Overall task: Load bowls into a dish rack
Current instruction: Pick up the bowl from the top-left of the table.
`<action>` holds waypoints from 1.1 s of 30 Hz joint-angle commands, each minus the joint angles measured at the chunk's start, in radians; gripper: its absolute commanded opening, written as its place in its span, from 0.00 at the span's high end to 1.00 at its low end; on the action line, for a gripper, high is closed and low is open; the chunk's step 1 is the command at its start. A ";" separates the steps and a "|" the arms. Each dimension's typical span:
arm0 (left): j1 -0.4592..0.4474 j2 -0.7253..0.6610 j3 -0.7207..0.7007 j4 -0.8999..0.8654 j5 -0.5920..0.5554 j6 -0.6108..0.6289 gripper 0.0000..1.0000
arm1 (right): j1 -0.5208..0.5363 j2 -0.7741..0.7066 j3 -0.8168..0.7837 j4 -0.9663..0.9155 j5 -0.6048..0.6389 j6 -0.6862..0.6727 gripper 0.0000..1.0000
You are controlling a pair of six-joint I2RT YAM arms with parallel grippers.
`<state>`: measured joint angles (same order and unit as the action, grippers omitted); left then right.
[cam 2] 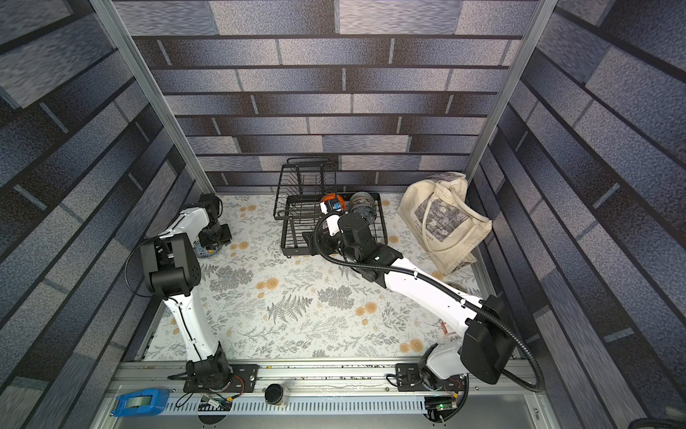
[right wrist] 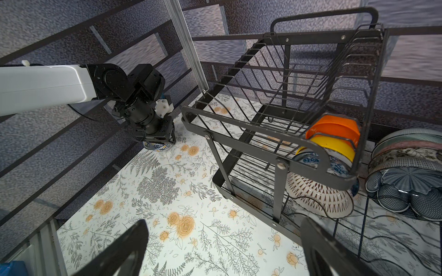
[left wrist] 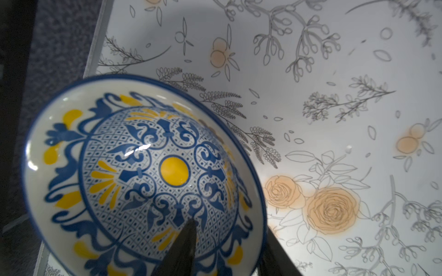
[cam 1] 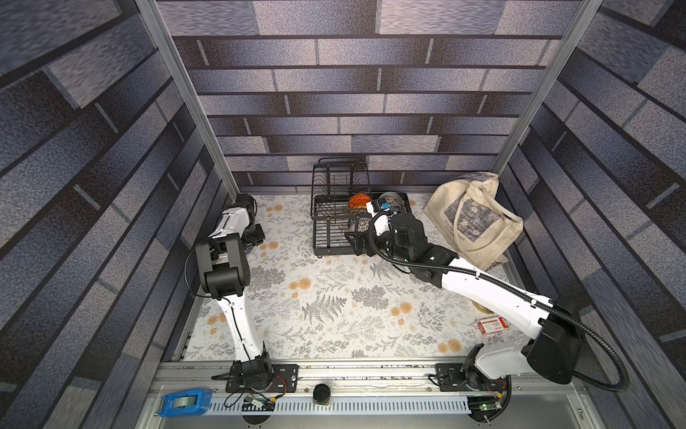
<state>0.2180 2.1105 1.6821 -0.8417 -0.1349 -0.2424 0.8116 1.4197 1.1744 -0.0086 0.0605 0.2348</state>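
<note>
A blue-yellow patterned bowl sits on the floral table by the left wall, also in a top view. My left gripper straddles its rim, one finger inside and one outside, with inner wall showing between finger and rim. The black wire dish rack stands at the back. It holds an orange bowl, a yellow bowl, a blue-and-white floral bowl, a white lattice bowl and a dark blue-grey bowl. My right gripper hangs open and empty at the rack's front.
A cream tote bag leans at the back right. A small red box lies by the right arm. A blue tape dispenser and a black round knob sit on the front rail. The left wall is close to the bowl.
</note>
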 commanded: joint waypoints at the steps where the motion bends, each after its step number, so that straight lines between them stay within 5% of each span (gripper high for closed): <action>1: 0.007 0.000 0.016 -0.033 0.009 -0.013 0.65 | 0.003 0.002 0.031 -0.045 0.045 0.005 0.00; 9: -0.013 -0.068 -0.028 -0.043 0.111 -0.062 0.94 | 0.003 -0.024 0.003 -0.041 0.115 -0.007 0.00; 17: -0.134 -0.301 -0.218 -0.049 0.179 -0.109 1.00 | 0.003 -0.062 -0.015 -0.110 0.240 -0.076 0.00; 24: -0.458 -0.525 -0.420 -0.083 0.121 -0.178 1.00 | -0.012 -0.167 -0.147 -0.085 0.358 -0.127 0.00; 33: -0.917 -0.666 -0.536 0.034 -0.016 -0.376 1.00 | -0.182 -0.228 -0.178 -0.209 0.278 0.030 0.00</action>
<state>-0.6224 1.4643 1.1667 -0.8742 -0.0864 -0.5274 0.6754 1.2236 1.0233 -0.1596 0.3637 0.1879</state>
